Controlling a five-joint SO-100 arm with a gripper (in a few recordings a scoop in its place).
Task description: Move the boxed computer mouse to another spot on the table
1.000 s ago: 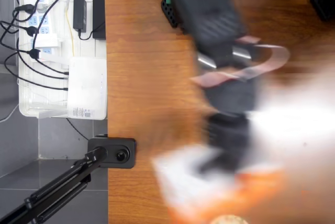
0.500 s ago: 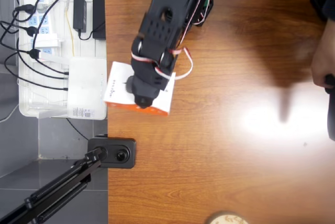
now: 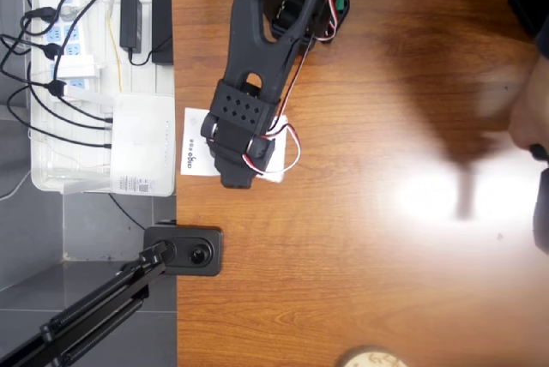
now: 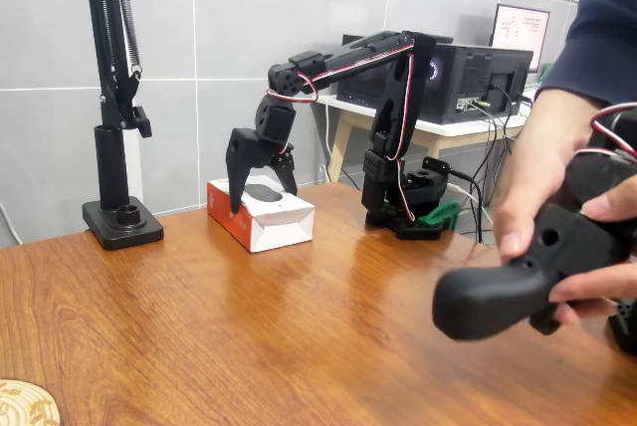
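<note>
Mouse box (image 4: 261, 211) lies flat at the table (image 4: 249, 346) edge next to the tray (image 3: 47, 180) (power strips, white router inside). Gripper (image 4: 257, 190) above it, fingers spread, not gripping.

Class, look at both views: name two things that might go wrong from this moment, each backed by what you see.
1. The boxed computer mouse lies by the table edge; a nudge may tip it off.
2. The tool stands open astride the box; lowering could press a finger onto the lid.
</note>
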